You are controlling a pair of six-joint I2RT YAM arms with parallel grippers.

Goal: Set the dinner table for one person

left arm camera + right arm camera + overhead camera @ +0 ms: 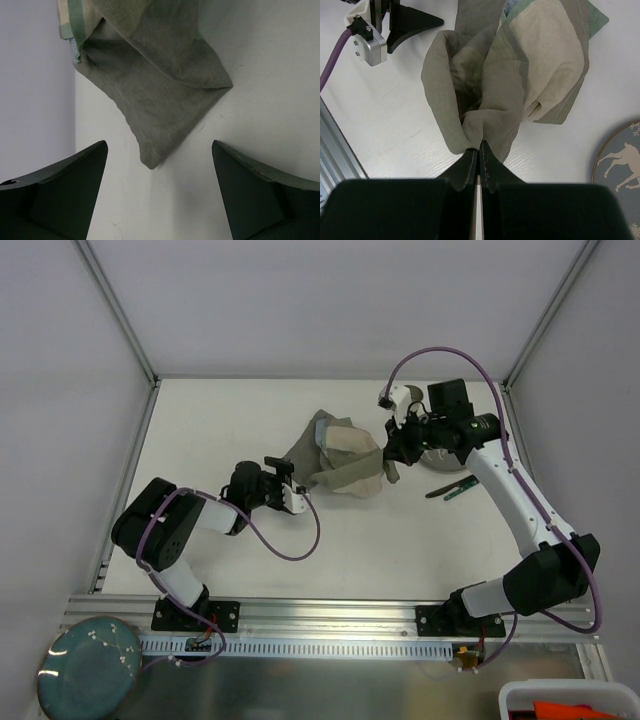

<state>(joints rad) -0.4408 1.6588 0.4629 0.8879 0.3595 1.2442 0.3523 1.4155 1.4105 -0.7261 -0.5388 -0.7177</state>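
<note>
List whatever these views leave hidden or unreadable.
Plate: cut off by the right edge in the right wrist view; mostly behind the right arm in the top view.
Utensils: too small in the top view to name.
Cloth: cut off by the top edge in the left wrist view; its folds hide anything beneath.

1. The dinner table (220, 430): a matte-white tabletop edged by aluminium bars, as I view it from above.
2. The cloth mat (340, 462): green-and-beige patchwork, bunched into folds near the centre. I see one grey corner lying on the white surface.
3. The plate (620, 165): to the right of the mat, bearing a deer figure.
4. The utensils (450, 488): slim dark and green pieces beside the plate. I cannot tell their kind.
</note>
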